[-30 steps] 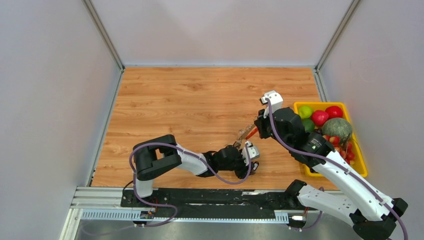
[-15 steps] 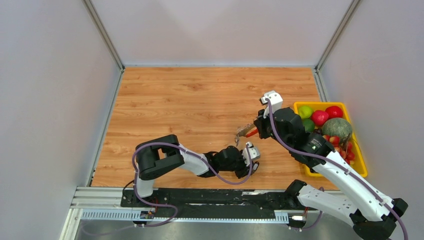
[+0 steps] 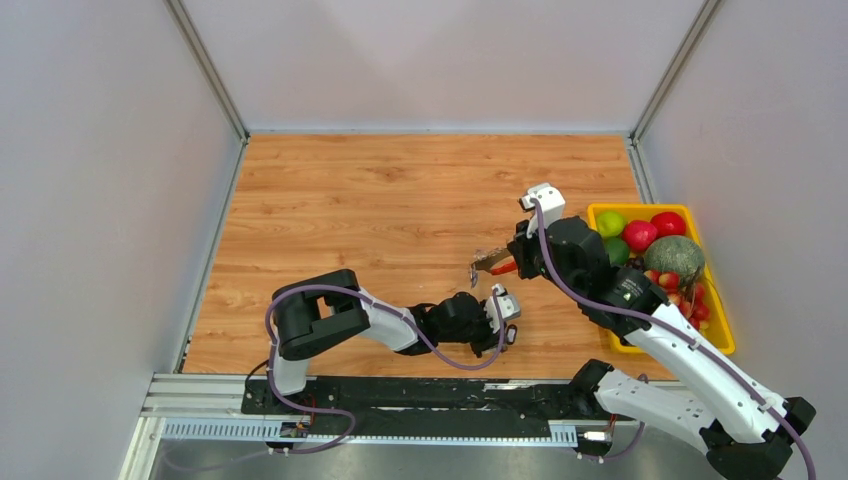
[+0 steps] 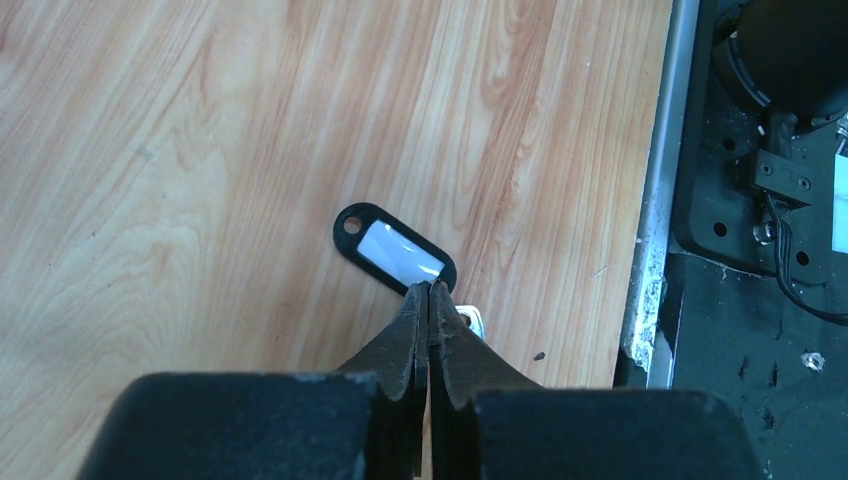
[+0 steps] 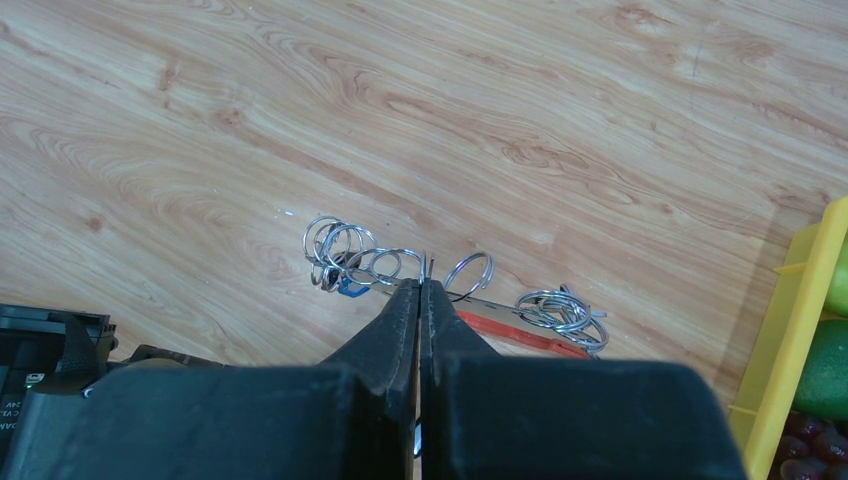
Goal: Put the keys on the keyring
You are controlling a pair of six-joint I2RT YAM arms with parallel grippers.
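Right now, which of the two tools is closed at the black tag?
The left tool: its shut tips meet the end of the black tag; the right tool instead grips the keyring.

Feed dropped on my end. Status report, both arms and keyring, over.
Left gripper shut at black-tagged key on table. Right gripper shut on keyring. Part of the keyring between them.

Open tabletop leftward; yellow fruit bin blocks right.

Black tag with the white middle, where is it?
In the left wrist view the black tag lies flat on the wooden table, right at the tips of the left gripper's shut jaws.
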